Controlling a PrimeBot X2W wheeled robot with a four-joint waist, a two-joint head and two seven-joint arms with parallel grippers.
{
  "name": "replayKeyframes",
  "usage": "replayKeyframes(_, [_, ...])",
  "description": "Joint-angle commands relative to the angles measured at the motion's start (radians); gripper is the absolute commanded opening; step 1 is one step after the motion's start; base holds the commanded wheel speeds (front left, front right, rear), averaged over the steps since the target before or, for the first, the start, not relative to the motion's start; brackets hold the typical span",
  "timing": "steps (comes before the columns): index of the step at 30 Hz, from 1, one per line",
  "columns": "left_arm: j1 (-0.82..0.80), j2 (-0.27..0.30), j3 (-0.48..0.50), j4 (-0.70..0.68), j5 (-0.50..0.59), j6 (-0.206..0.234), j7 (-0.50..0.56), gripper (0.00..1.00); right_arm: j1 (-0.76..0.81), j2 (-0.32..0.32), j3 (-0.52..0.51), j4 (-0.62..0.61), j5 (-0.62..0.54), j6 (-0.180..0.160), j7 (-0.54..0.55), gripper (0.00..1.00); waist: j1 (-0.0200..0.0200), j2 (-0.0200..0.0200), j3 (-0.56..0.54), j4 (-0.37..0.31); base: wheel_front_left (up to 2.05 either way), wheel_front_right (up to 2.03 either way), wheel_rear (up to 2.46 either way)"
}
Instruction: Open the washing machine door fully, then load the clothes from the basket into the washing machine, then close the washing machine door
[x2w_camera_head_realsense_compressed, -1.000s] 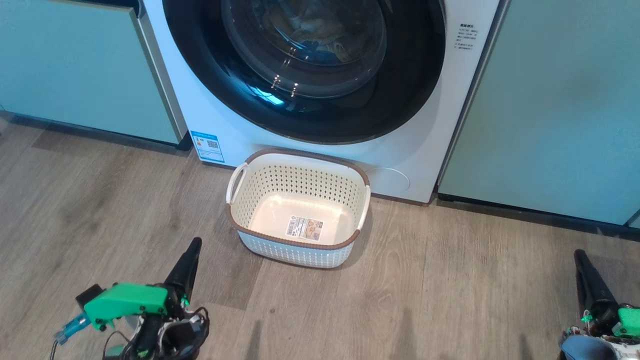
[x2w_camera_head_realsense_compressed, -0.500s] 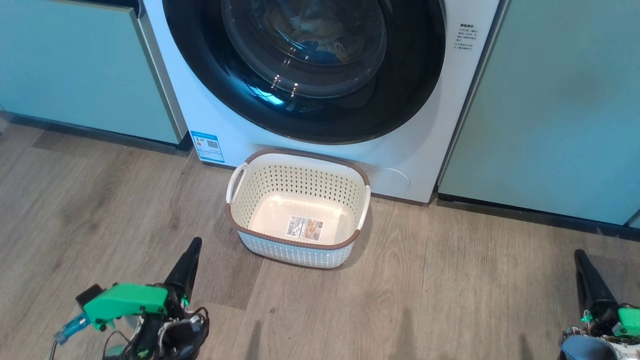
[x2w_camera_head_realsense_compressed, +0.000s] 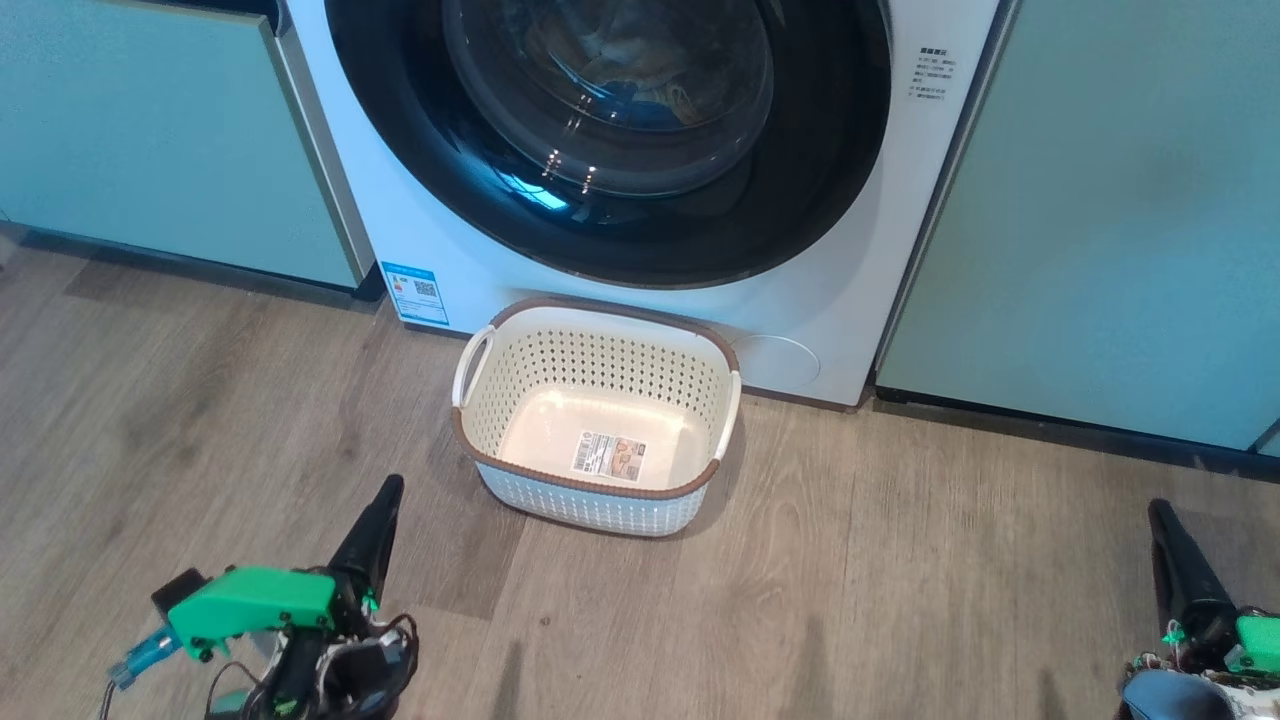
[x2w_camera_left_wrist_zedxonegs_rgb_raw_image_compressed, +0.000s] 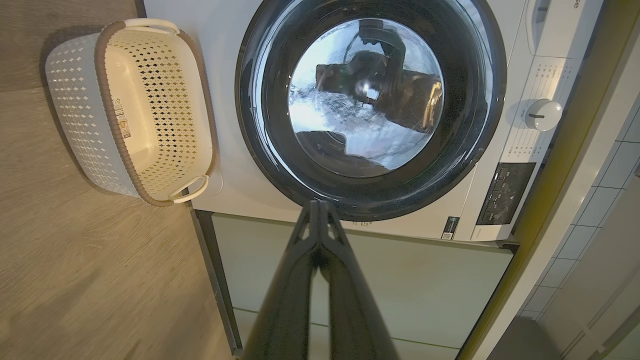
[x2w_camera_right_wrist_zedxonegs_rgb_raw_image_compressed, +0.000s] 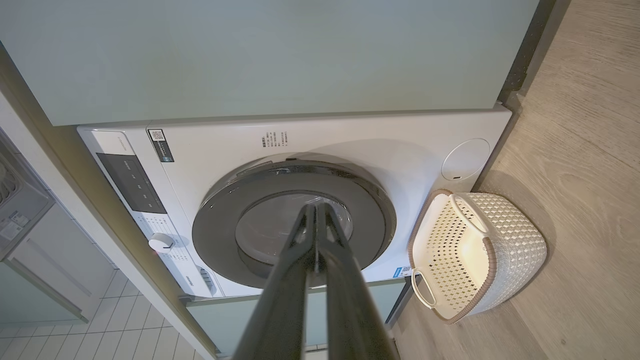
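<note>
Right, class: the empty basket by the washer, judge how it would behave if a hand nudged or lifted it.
The basket is probably light: perforated walls, nothing inside but a label. Nudged, it would likely slide on the smooth floor rather than tip, being wide and low. Its brown rim looks stiff enough to lift by.

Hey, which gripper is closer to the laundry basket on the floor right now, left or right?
Left. The left gripper sits just off the near-left corner of the basket, apart from it. The right gripper is far off to the basket's right.
</note>
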Motion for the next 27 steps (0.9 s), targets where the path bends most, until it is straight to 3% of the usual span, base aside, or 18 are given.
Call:
replayKeyframes(1, [-0.036,0.006,0.033,-0.035,-0.005,-0.001,0.006,0.0,-0.056,-0.018,0.016,-0.038,0.007,-0.003,0.006,0.0,0.0,0.0,0.0,0.0,0.0,0.0,0.0])
replayKeyframes(27, [-0.036,0.006,0.033,-0.035,-0.005,-0.001,0.006,0.0,-0.056,-0.018,0.016,-0.038,0.007,-0.003,0.006,0.0,0.0,0.0,0.0,0.0,0.0,0.0,0.0])
